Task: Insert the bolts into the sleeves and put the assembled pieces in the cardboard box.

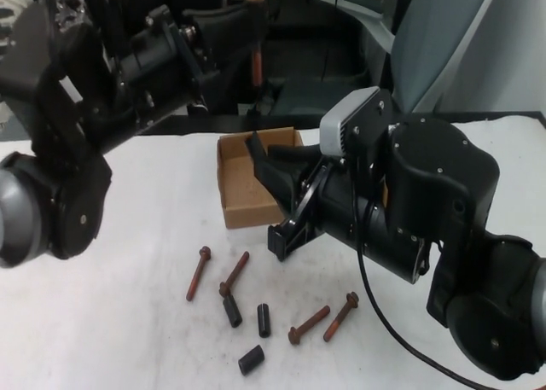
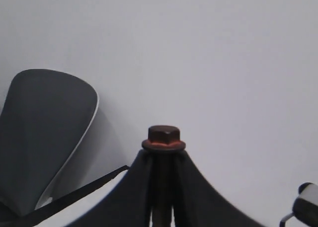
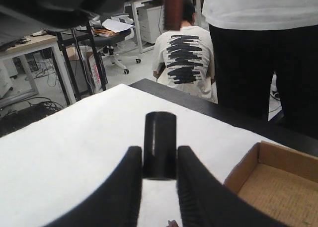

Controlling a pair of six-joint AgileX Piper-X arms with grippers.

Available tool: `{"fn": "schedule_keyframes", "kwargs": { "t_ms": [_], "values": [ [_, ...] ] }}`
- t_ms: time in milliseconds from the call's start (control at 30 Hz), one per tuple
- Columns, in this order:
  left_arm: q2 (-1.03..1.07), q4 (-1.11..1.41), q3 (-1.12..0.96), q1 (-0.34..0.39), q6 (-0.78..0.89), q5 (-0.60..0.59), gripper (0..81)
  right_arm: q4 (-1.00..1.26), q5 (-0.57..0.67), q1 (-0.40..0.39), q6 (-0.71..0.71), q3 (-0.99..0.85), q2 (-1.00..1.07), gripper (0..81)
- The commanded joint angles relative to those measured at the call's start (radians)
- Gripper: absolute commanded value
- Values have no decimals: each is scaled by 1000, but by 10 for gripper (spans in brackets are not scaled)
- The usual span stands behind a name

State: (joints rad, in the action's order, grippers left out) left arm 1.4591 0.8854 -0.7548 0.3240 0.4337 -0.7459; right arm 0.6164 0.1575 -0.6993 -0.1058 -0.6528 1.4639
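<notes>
High view: left gripper [image 1: 246,23] is raised at the far side of the bench, fingers pinching a rusty bolt [image 1: 255,53] that hangs upright in the air. Right gripper [image 1: 260,155] sits low over the near edge of the cardboard box [image 1: 232,181]. Four loose bolts [image 1: 199,273] and three loose sleeves [image 1: 264,319] lie on the white cloth [image 1: 128,322] nearer the camera, well apart from the box. Left wrist view: both fingers [image 2: 134,197] are pressed on the bolt's shank, with the hex head [image 2: 163,137] standing just past the tips. Right wrist view: fingers [image 3: 124,187] clamp a black sleeve [image 3: 160,145] by its lower half, one end poking out beyond them. The box rim lies just beside, and the held bolt shows above and beyond the sleeve. Judgement: this is the mating step for one pair, with most of the job left. Next move calls for closing the gap, lining shank with bore, and pushing in without cocking; whether the bore faces the shank I cannot tell.
</notes>
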Motion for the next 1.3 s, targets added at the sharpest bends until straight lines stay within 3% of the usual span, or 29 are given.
{"fn": "schedule_keyframes", "kwargs": {
  "t_ms": [0,167,533,833,1267],
  "values": [
    [-4,-31,-13,-44,-8,-19,3,43,-2,4,9,-3,-4,8],
    [-4,-44,-13,-88,-7,-35,3,52,-2,4,9,-3,-4,8],
    [-4,-54,-13,-89,-7,-62,3,14,7,35,9,-8,-4,8],
    [-1,-67,-13,-86,1,-48,3,21,85,33,1,-52,-4,8],
    [-1,-65,-13,-39,4,-33,3,25,85,33,-16,-51,-4,8]
  ]
}}
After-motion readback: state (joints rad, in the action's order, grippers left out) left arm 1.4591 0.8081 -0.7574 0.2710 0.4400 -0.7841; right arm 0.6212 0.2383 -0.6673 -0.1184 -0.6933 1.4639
